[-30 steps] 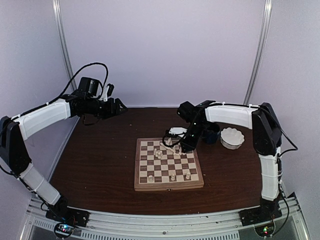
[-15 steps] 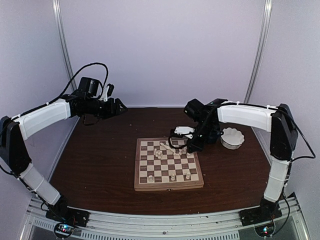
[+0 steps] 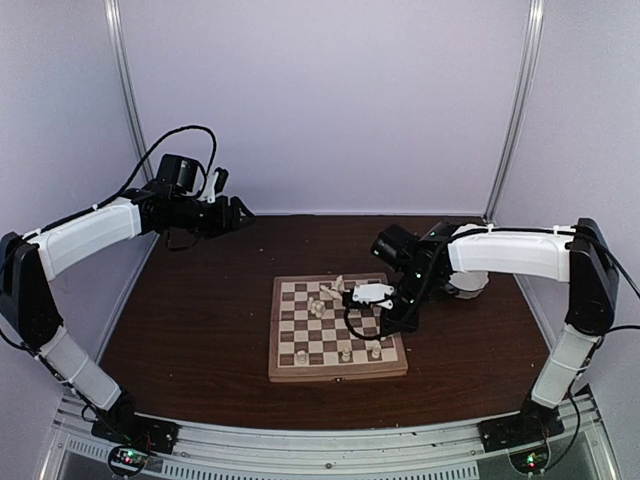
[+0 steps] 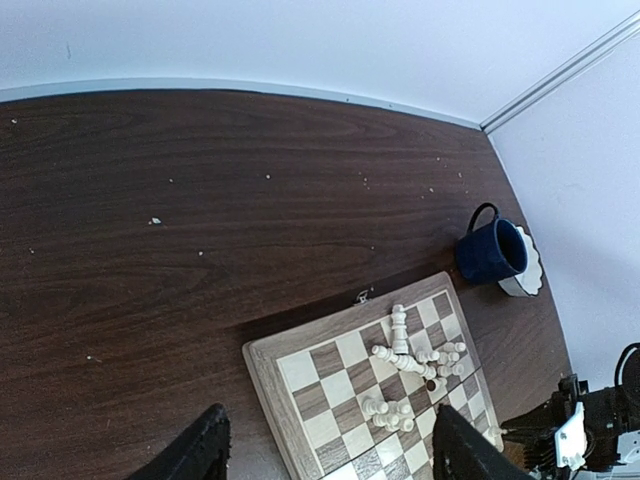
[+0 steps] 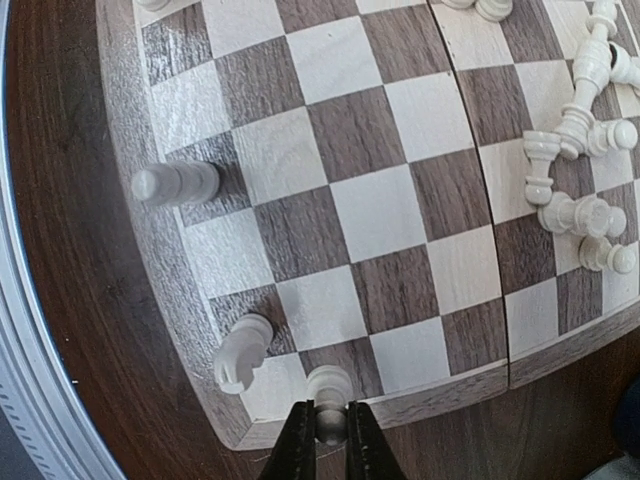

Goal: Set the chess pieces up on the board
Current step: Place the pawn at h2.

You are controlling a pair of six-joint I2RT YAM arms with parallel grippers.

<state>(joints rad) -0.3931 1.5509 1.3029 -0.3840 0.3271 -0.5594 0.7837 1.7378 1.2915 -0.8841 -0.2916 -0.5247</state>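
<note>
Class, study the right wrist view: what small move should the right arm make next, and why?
Probably lower a little and open the right tool. It is shut on a cream chess piece, held upright over a corner of the board, beside two standing pieces along that edge.

Rear overhead, left wrist far, right wrist close, sharing board (image 3: 300, 332)

White-shelled arms (image 3: 85, 238), black joints, looping black cable (image 3: 188, 129), LED-lit bases (image 3: 138, 437), slim black right gripper (image 5: 327, 415)

text: none readable | labels, brands: none readable | numbers, signs: none — all 3 views
</note>
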